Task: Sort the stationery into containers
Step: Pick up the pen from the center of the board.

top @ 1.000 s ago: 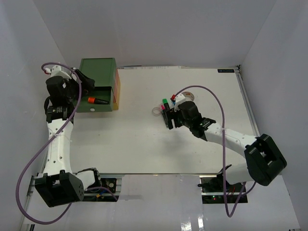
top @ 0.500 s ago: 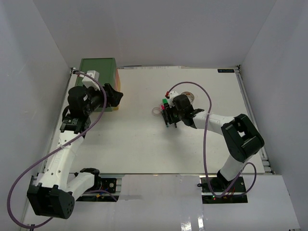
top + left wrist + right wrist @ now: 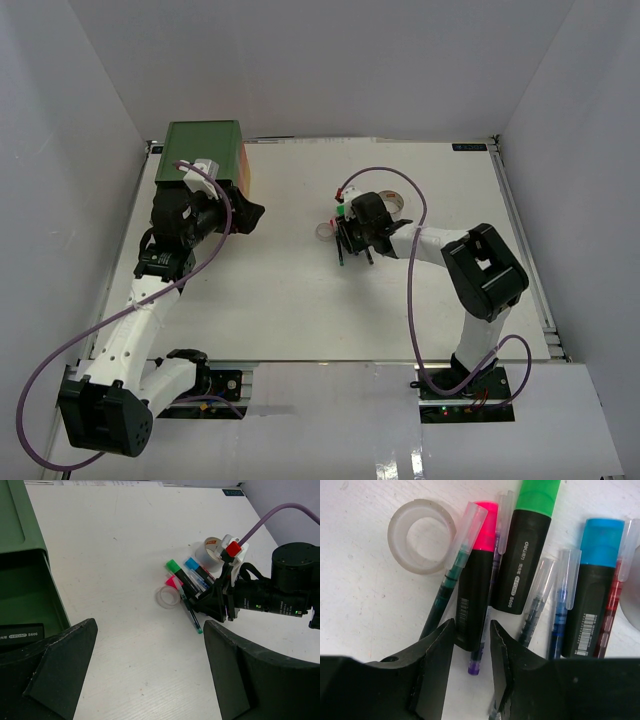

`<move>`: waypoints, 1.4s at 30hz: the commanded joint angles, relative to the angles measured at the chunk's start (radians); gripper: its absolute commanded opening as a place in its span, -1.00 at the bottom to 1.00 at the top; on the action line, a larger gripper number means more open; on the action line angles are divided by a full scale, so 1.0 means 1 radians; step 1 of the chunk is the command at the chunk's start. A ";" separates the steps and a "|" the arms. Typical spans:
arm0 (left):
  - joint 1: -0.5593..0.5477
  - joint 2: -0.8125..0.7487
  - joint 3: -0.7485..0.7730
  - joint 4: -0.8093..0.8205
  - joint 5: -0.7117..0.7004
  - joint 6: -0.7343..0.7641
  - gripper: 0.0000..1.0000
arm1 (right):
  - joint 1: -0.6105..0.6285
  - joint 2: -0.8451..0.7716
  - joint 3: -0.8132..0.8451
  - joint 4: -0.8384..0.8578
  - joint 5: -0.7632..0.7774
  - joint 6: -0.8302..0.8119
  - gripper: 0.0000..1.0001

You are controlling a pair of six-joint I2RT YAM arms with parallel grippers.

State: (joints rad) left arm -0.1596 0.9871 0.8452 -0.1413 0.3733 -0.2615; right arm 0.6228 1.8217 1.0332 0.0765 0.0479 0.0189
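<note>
Your right gripper [image 3: 471,630] is down on the table [image 3: 300,300] at the stationery pile, right of centre. Its fingers [image 3: 437,670] are drawn in to a narrow gap that straddles the butt end of the pink marker [image 3: 475,575] and the tip of a purple pen [image 3: 481,645] lying against it. You cannot tell from these views whether the pads actually press on the marker, which lies flat on the table. Just left of it a teal pen [image 3: 445,590] lies slanted, its clear cap against the edge of the clear ring [image 3: 397,537]. To the right lie the green marker [image 3: 527,555], a dark pen [image 3: 535,615], a blue pen [image 3: 561,620], the blue marker [image 3: 592,590] and a red pen [image 3: 611,615], all roughly parallel, caps pointing away from the gripper. The grey roll [image 3: 209,555] sits just beyond the blue marker. Your left gripper [image 3: 150,627] hangs beside the chest [image 3: 205,150] at the table's far left, well apart from the pile, with its fingers spread wide and nothing between them. The green drawer [image 3: 30,595] is pulled out, and a black marker body [image 3: 20,631] shows inside it.
</note>
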 commanded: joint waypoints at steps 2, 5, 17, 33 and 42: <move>-0.005 -0.025 -0.008 0.029 0.016 0.011 0.96 | -0.005 0.021 0.059 0.016 -0.034 -0.014 -0.19; -0.006 -0.024 -0.011 0.031 0.015 0.010 0.96 | -0.003 0.030 0.071 0.011 -0.071 -0.014 -0.21; -0.006 -0.011 -0.014 0.034 0.022 0.007 0.96 | 0.006 0.059 0.085 0.003 -0.089 -0.043 -0.09; -0.006 -0.001 -0.018 0.034 0.030 0.002 0.96 | 0.015 0.033 0.073 -0.015 0.079 -0.027 -0.40; -0.006 -0.001 -0.018 0.034 0.033 0.001 0.96 | 0.015 -0.024 0.062 -0.017 0.044 -0.034 -0.53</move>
State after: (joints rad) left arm -0.1612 0.9932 0.8364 -0.1265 0.3866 -0.2626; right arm 0.6369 1.8530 1.0958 0.0544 0.0990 -0.0082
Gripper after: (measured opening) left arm 0.979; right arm 0.236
